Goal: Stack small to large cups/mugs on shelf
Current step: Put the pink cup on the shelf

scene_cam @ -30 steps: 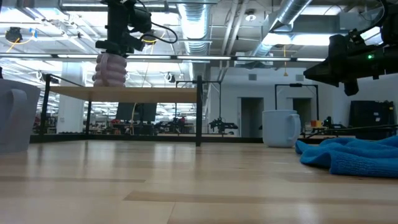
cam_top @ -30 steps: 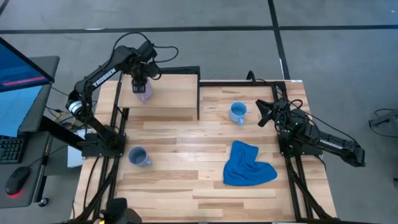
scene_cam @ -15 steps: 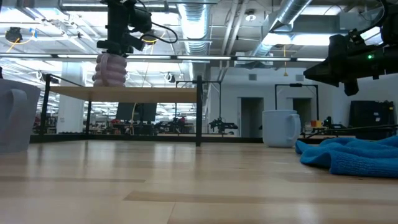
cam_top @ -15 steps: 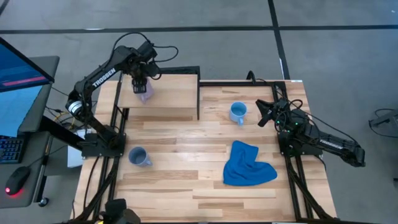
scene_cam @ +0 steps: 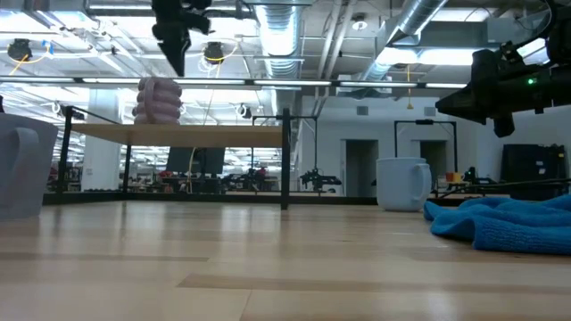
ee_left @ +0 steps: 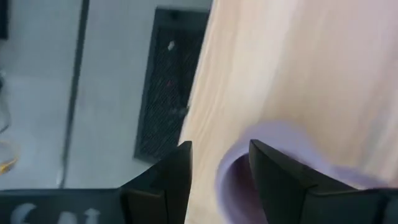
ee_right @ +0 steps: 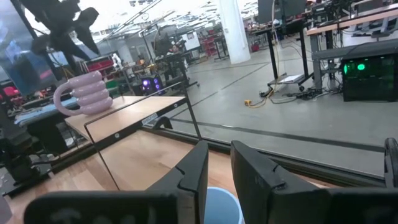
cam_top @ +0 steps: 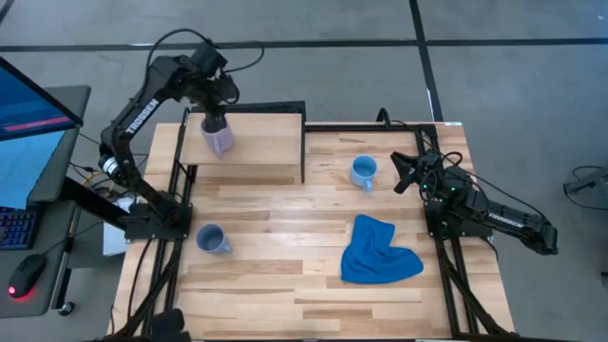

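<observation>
Its two dark fingers parted with nothing between them, the left gripper (scene_cam: pixel 174 46) hangs clear above the pale purple ribbed mug (cam_top: pixel 218 139), which stands upright on the light-wood shelf board on a black metal frame (cam_top: pixel 266 142). The level camera shows open air between fingertips and mug rim; the overhead camera, looking straight down, stacks the gripper on the mug and hides that gap. The left wrist camera adds only the mug's open mouth (ee_left: pixel 273 168) below the spread fingers (ee_left: pixel 174 177).

The right gripper (cam_top: pixel 403 173) waits at the table's right side, its fingers slightly apart with nothing between them, just beside the bright light-blue handled mug (cam_top: pixel 363 172) on the large slatted wooden tabletop (cam_top: pixel 285 285). Its wrist camera catches that mug's rim (ee_right: pixel 217 205) and the purple mug's handle (ee_right: pixel 62 99) across the table.

A grey-blue handled mug (cam_top: pixel 211 239) sits near the left arm's base, and a crumpled blue cloth (cam_top: pixel 378 251) lies near the right arm.
</observation>
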Motion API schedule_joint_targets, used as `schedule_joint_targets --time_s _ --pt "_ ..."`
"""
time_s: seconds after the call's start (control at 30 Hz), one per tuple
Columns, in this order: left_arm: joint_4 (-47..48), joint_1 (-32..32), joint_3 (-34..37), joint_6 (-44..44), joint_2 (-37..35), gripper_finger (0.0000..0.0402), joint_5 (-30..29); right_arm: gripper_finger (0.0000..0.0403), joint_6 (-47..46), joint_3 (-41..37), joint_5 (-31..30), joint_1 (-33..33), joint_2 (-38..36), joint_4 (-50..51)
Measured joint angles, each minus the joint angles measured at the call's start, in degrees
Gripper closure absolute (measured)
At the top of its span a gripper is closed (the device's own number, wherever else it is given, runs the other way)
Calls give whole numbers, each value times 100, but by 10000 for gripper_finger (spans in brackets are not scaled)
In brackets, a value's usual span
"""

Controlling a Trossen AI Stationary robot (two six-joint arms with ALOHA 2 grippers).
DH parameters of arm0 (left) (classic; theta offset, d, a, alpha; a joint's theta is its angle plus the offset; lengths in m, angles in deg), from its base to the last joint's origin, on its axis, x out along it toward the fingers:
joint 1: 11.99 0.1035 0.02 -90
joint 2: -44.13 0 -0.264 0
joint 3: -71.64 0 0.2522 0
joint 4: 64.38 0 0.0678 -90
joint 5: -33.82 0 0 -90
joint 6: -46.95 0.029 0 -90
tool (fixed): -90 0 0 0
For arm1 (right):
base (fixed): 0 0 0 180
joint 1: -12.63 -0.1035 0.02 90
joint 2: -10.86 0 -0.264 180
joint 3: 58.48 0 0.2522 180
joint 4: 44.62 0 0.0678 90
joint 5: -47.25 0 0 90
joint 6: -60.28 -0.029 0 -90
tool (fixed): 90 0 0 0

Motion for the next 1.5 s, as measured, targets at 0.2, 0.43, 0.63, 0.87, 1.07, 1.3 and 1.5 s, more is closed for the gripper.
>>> schedule_joint_targets --time_s 0.2,0.43,0.63,0.87,1.07,1.3,1.5 --pt "168 -172 -84 -204 0 251 810 310 2 2 0 0 2 0" --pt "226 -603 71 -273 7 251 774 310 2 0 -2 0 0 0" --pt "552 -791 106 -602 9 251 212 310 2 2 -3 0 1 -1" --pt "720 -822 106 -833 11 251 155 310 2 0 -4 0 2 -2" --pt "486 -820 106 -526 11 251 680 310 2 0 -4 0 0 -2" --pt "335 -822 115 -421 11 251 1064 310 2 2 -4 0 0 -4" --pt "357 -822 130 -538 11 251 1188 310 2 2 -4 0 2 -7"
